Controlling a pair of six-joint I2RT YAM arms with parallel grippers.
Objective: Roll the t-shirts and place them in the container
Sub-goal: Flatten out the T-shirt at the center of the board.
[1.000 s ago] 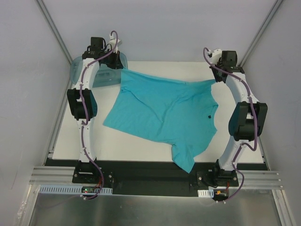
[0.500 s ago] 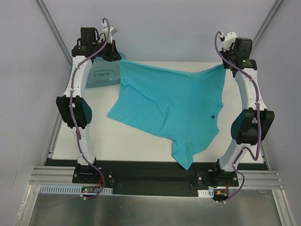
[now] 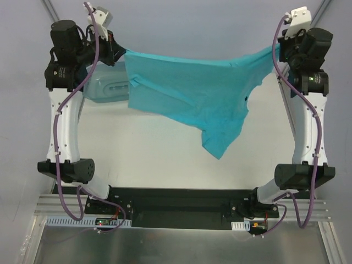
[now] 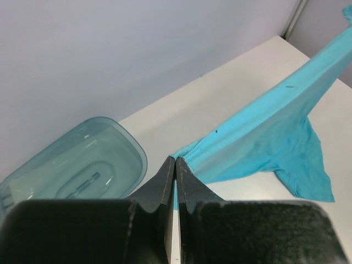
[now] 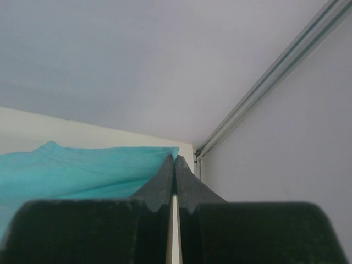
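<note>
Up over the bench (image 3: pixel 159 165): t-shirt (image 3: pixel 192 93) hangs stretched wide, sagging low.
Left claw (image 3: pixel 117 52): pinching one top corner.
Right claw (image 3: pixel 275 50): pinching the other corner.
Feel: looks soft, light, floppy; edges seem best to hold.

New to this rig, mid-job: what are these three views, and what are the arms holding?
Two robot arms stand at the near edge of a white table. The wide picture looks down from above and behind them; the other two come from wrist cameras, so the dark shapes are each gripper's own fingers. The left gripper and right gripper each pinch an edge of the teal t-shirt, which hangs stretched between them. A translucent tub sits far left on the table.
</note>
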